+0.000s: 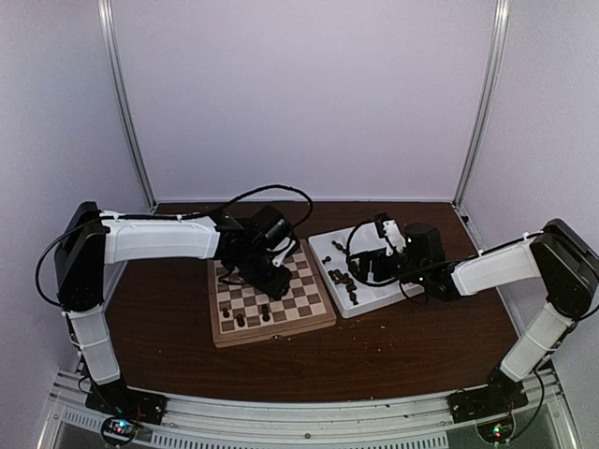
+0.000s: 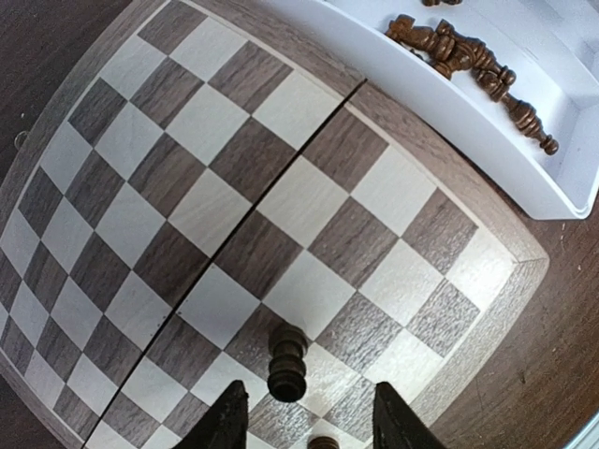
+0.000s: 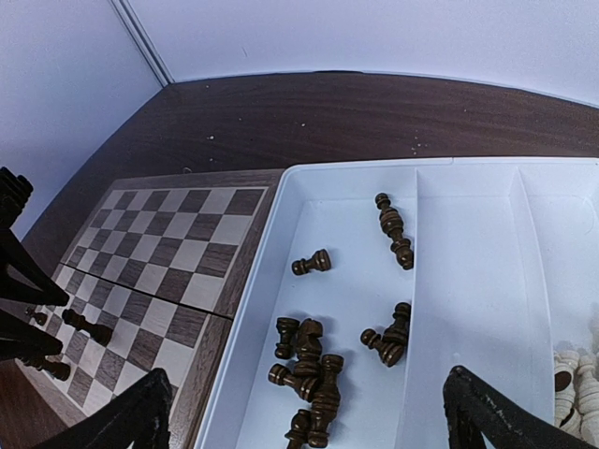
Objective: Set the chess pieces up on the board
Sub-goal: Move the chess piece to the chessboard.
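Note:
The board [image 1: 277,331] lies left of centre, and three dark chess pieces [image 1: 240,319] stand near its front edge. My left gripper [image 1: 272,281] hovers low over the board, open. In the left wrist view a dark piece [image 2: 288,360] stands upright on a square between the spread fingers [image 2: 225,423], touching neither; the top of another piece [image 2: 323,441] shows at the bottom edge. My right gripper [image 3: 304,423] hangs open over the white tray [image 3: 251,323], above a heap of lying dark pieces [image 3: 311,363]. More of them [image 3: 393,229] lie scattered in the same compartment.
The tray [image 1: 376,301] sits against the board's right side. Its right compartment holds pale cream pieces [image 3: 577,374]. In the right wrist view the left arm [image 3: 13,271] stands over the board's far side. Dark wooden table [image 1: 402,355] surrounds both; white walls close in on three sides.

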`<action>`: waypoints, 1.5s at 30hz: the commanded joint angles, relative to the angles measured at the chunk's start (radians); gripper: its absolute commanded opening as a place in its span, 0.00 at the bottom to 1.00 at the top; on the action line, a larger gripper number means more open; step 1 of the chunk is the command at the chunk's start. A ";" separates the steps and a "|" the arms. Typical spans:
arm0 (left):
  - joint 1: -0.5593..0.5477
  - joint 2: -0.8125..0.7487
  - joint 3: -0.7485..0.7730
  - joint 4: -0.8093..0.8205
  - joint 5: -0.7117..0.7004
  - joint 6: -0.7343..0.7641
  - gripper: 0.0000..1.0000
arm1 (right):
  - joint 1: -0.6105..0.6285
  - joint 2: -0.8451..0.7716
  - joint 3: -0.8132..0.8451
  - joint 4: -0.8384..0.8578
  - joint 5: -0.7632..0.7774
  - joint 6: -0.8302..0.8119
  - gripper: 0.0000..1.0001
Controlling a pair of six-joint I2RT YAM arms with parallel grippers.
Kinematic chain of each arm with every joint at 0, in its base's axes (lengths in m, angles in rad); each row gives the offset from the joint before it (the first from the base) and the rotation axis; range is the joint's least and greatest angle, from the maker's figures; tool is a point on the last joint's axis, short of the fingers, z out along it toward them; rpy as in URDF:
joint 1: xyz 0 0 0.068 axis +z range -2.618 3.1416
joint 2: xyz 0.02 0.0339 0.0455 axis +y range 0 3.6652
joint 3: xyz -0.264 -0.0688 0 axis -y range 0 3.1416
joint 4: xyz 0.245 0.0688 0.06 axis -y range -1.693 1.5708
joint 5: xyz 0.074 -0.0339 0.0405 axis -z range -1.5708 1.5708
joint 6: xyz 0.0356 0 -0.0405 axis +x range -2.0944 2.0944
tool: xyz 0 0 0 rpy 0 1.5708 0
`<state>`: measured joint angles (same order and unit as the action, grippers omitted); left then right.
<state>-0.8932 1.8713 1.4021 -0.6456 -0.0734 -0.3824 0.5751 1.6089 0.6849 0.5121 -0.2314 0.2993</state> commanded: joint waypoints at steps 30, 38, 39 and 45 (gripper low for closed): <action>0.031 0.053 0.069 0.021 0.029 0.031 0.12 | -0.014 -0.017 0.010 -0.006 0.002 0.007 1.00; 0.031 0.022 0.057 0.006 0.072 0.031 0.09 | -0.014 -0.017 0.010 -0.006 0.000 0.008 1.00; 0.031 0.015 0.056 0.001 0.073 0.030 0.09 | -0.014 -0.015 0.010 -0.006 -0.001 0.008 1.00; 0.028 -0.039 0.000 -0.003 0.138 0.014 0.09 | -0.014 -0.014 0.012 -0.006 -0.003 0.009 1.00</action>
<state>-0.8673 1.9041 1.4330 -0.6529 0.0097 -0.3645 0.5701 1.6085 0.6849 0.5117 -0.2317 0.2996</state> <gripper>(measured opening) 0.117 0.997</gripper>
